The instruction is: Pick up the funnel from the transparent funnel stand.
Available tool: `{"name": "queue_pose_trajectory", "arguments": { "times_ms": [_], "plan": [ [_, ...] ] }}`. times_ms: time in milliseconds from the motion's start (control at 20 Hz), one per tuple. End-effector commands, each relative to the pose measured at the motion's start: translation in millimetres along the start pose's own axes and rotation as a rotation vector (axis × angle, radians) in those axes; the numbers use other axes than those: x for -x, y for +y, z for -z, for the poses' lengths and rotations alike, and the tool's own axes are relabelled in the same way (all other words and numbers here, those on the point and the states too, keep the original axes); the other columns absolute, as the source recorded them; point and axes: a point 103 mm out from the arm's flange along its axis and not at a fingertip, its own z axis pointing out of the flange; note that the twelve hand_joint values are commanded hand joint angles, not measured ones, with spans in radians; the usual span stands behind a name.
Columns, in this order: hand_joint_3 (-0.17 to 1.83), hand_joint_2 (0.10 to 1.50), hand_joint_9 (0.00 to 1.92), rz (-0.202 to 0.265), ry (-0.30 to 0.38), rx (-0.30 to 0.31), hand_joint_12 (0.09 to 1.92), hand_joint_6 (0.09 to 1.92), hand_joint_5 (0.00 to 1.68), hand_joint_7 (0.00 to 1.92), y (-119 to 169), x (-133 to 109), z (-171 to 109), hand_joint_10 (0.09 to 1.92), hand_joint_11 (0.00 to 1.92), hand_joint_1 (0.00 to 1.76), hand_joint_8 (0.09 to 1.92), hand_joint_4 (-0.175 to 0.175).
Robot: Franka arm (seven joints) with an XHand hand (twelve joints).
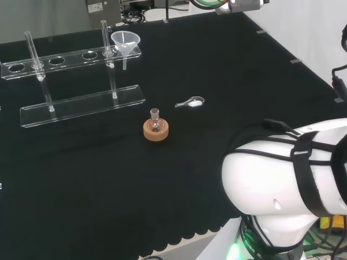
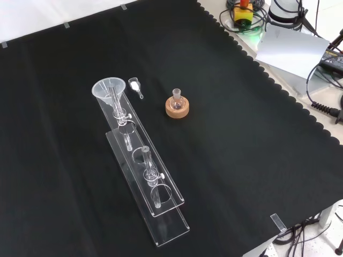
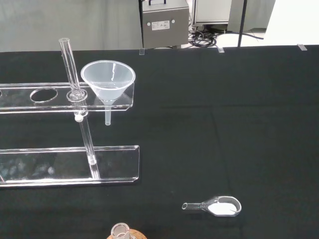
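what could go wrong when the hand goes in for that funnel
The funnel sits in the end hole of the clear stand, right beside an upright post, so fingers closing on the rim may knock the post and shift the stand. Its stem hangs through the hole, so a tilted lift could catch. The small scoop of white powder and the flask on its cork ring lie close by.

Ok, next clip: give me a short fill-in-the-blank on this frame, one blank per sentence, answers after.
1. The funnel sits in the end hole of the clear ____.
2. The small flask stands on a ____ ring.
3. The clear scoop on the cloth holds a ____ powder.

Missing words: stand; cork; white
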Motion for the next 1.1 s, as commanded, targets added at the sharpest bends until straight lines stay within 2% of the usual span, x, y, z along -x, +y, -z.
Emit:
{"name": "queue_pose_trajectory", "arguments": {
  "times_ms": [50,150,250,750,1100],
  "plan": [
    [0.09,1.30,0.62,-0.002,-0.006,0.008,1.20,0.30,0.32,0.25,0,1,0,0.10,0.35,0.19,0.47,0.007],
    [0.12,1.33,0.50,-0.005,-0.005,0.007,1.29,0.13,0.23,0.12,1,2,0,0.09,0.20,0.04,0.44,0.005],
    [0.12,1.33,0.47,-0.006,-0.002,0.005,1.32,0.09,0.21,0.09,1,3,-1,0.09,0.16,0.01,0.44,0.004],
    [0.13,1.34,0.46,-0.030,-0.007,-0.010,1.33,0.09,0.22,0.09,11,11,-8,0.10,0.15,0.00,0.45,0.004],
    [0.14,1.33,0.45,-0.052,-0.014,-0.029,1.34,0.09,0.23,0.08,34,14,-18,0.14,0.15,0.00,0.46,0.004]
  ]
}}
